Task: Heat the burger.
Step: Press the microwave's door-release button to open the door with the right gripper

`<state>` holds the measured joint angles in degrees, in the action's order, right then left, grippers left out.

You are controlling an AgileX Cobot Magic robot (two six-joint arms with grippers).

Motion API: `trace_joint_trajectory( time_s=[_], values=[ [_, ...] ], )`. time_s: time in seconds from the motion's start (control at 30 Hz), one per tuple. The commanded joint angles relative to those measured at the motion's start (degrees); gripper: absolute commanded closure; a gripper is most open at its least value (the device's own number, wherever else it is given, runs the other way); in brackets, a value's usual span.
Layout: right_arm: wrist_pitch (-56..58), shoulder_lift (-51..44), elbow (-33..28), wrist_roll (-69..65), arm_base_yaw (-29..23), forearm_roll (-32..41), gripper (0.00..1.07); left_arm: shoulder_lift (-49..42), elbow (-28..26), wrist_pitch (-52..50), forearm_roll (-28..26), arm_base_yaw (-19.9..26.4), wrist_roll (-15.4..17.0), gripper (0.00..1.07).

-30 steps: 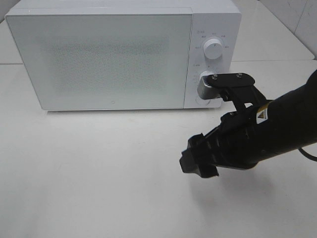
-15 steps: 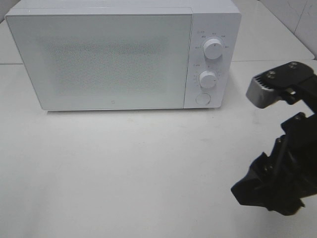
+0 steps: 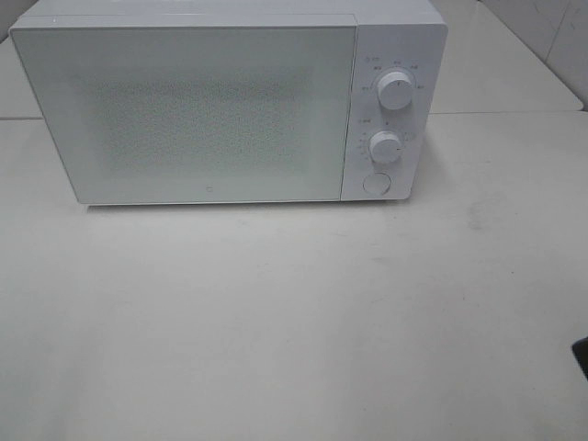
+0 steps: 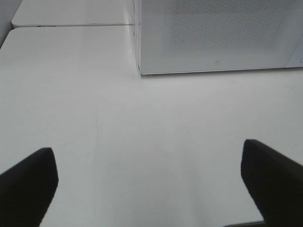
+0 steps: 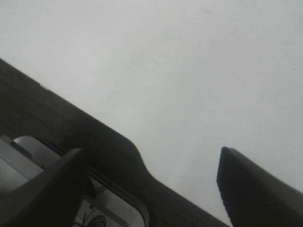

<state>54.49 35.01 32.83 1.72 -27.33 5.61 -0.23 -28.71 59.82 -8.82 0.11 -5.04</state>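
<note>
The burger is out of view in every frame. A white microwave (image 3: 184, 101) stands at the back of the table with its door closed, and its frosted window shows nothing inside. My left gripper (image 4: 147, 151) hovers open over bare table in front of the microwave's (image 4: 213, 33) lower left corner, nothing between its fingers (image 4: 28, 184). My right gripper (image 5: 150, 152) is open too, empty, above white tabletop. Only a dark sliver (image 3: 582, 356) at the exterior view's right edge shows of the right arm.
The microwave's panel carries an upper knob (image 3: 394, 91), a lower knob (image 3: 386, 147) and a round button (image 3: 375, 183). A dark, curved piece of equipment (image 5: 57, 127) lies under the right gripper. A table seam (image 4: 71, 24) runs behind the microwave's left side.
The right arm left the lower knob, swung right and down, and went out of the exterior view except for a sliver. The microwave stays closed.
</note>
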Motion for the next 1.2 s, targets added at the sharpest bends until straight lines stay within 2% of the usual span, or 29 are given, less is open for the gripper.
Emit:
trace_joint_trajectory(
  time_s=[0.03,0.07,0.1,0.17,0.37,0.57,0.87,1.2],
  values=[
    [2.52,-5.04,-1.2,-0.34,5.39,-0.4,0.33,-1.32,0.17,-0.46,-0.34,0.29,0.0,0.05],
    [2.52,-5.04,-1.2,-0.34,5.39,-0.4,0.33,-1.32,0.17,-0.46,-0.34,0.29,0.0,0.05],
    [3.55,-8.19,-1.72,-0.34,8.25,-0.46,0.33,-1.32,0.17,-0.46,-0.34,0.29,0.0,0.05],
    [3.84,-9.51,-1.83,-0.34,9.34,-0.46,0.33,-1.32,0.17,-0.46,-0.34,0.29,0.0,0.05],
    [4.58,-20.51,-3.5,-0.34,17.59,-0.57,0.33,-1.32,0.17,-0.46,-0.34,0.29,0.0,0.05],
    [4.7,-28.48,-3.55,-0.06,22.17,-2.18,0.33,-1.32,0.17,-0.46,-0.34,0.29,0.0,0.05],
    [4.87,-36.33,-3.84,-0.23,25.55,-3.15,0.34,-1.32,0.17,-0.46,-0.34,0.29,0.0,0.05],
    [4.87,-36.78,-3.84,-0.74,26.07,-3.61,0.37,-1.2,0.17,-0.46,-0.17,0.29,0.0,0.05]
  ],
)
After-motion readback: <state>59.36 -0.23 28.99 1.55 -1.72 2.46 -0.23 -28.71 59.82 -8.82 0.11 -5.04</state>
